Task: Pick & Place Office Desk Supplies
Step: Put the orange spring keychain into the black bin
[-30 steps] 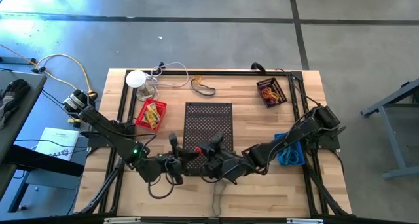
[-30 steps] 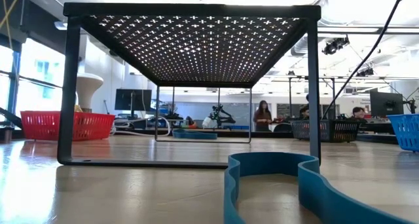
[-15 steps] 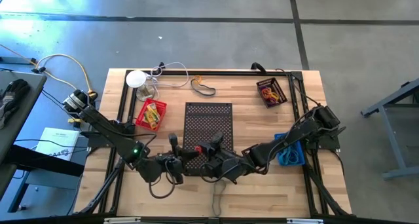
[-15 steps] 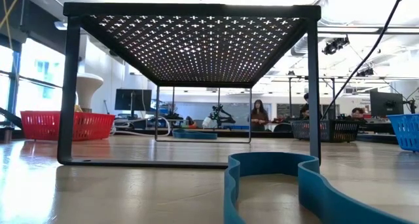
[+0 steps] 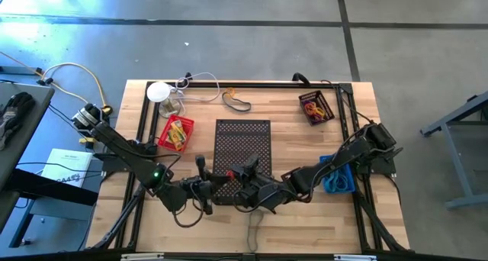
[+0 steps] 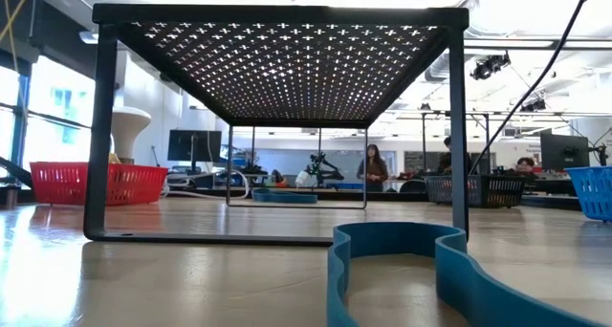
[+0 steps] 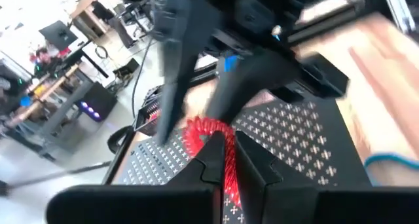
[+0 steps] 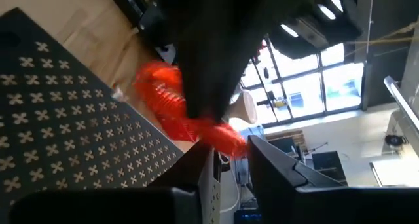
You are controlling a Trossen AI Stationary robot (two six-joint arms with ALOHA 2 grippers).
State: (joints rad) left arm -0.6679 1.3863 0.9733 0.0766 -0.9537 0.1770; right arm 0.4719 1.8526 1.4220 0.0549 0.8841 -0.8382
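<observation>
You are looking down at a wooden table [image 5: 290,146] framed by a black rail, with open floor all round it. The back middle and the right front of the tabletop are lying bare. A black perforated stand [image 5: 242,150] is sitting at the centre. A red basket [image 5: 176,133] of supplies is sitting at its left, a dark tray [image 5: 316,107] of loops near the back right corner, and a blue basket [image 5: 336,177] at the right edge. A white disc with cords [image 5: 158,91] is lying at the back left corner, and a dark band [image 5: 237,101] is lying on the wood behind the stand.

Both arms are reaching low and inward from the table's sides, meeting over the stand's front edge. The left gripper [image 5: 203,172] is clamped tight on a red coiled loop [image 7: 211,142]; its fingers [image 7: 208,164] are pinching the coil just above the perforated top. The right gripper [image 8: 226,155] is facing it just beside; its dark fingers [image 8: 204,160] are standing a little apart, with the same red coil between or just past them, and you cannot tell whether they are gripping it.

The wrist views are showing you the coil; from above the arms are covering all but a small red bit of it. The low view is showing neither gripper, only the stand's underside, a blue curved piece [image 6: 421,265] in front, and people [image 6: 371,166] far off in the room.
</observation>
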